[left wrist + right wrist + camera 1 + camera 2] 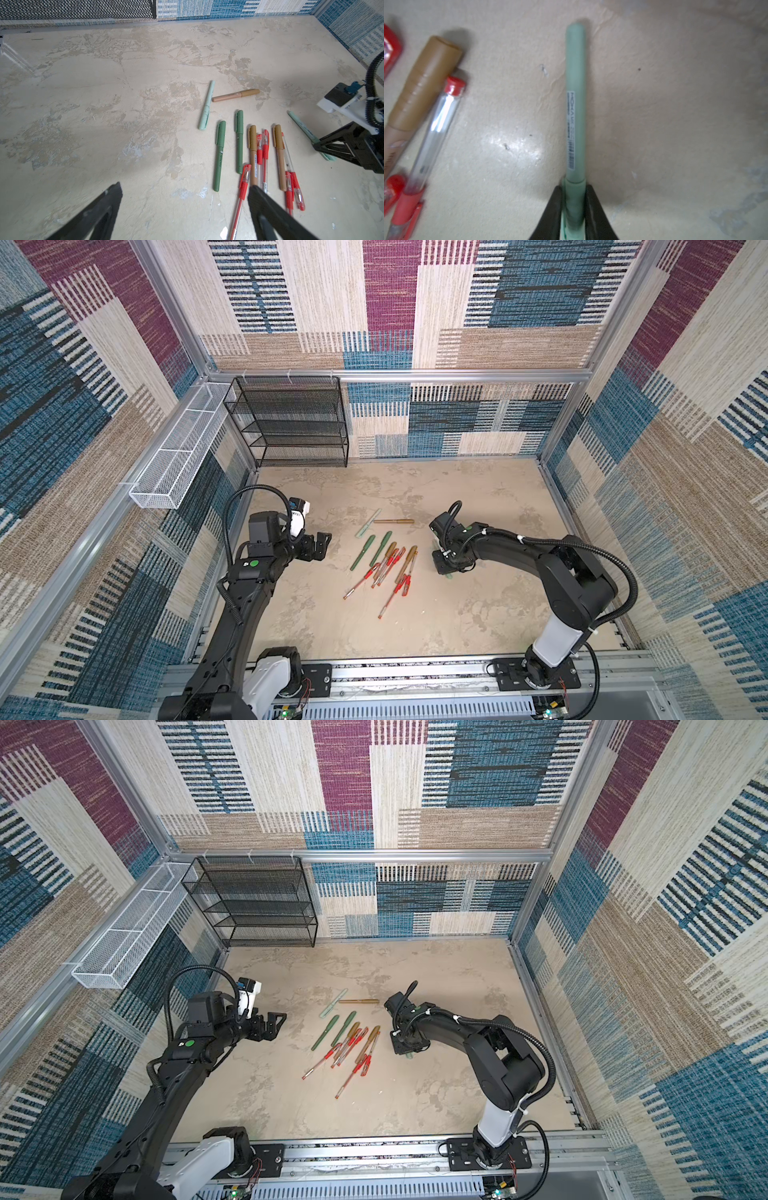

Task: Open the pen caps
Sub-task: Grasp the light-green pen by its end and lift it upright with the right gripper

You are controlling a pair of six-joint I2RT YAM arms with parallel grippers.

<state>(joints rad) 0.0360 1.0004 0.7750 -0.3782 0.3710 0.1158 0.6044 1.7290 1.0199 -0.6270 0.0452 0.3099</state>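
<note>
the right gripper [573, 187] has its black jaws pinching the pale mint cap [574, 207] of a slim, matte pale mint plastic pen [575, 104], one jaw against each side of the stubby cylinder. this pen lies flat on the mottled beige stone-look worktop [457, 614], to the right of the pile in both top views. its long axis runs straight out from the jaws, cap end in the grip and rounded barrel end pointing away. a white barcode label runs along the barrel. in a top view only a sliver of mint shows under the gripper. the left gripper [185, 186] hovers left of the pile with its jaws spread wide apart. between the arms lie capped pens. two dark green pens [362, 552] slant side by side, their dark green caps [221, 133] toward the back wall. smooth gold-brown caps [252, 137] sit among a loose heap of clear-barrelled pens with translucent red caps [245, 178]. farther back, a second mint pen [368, 522] meets the barrel end of a gold-brown pen [394, 521] lying crosswise.
</note>
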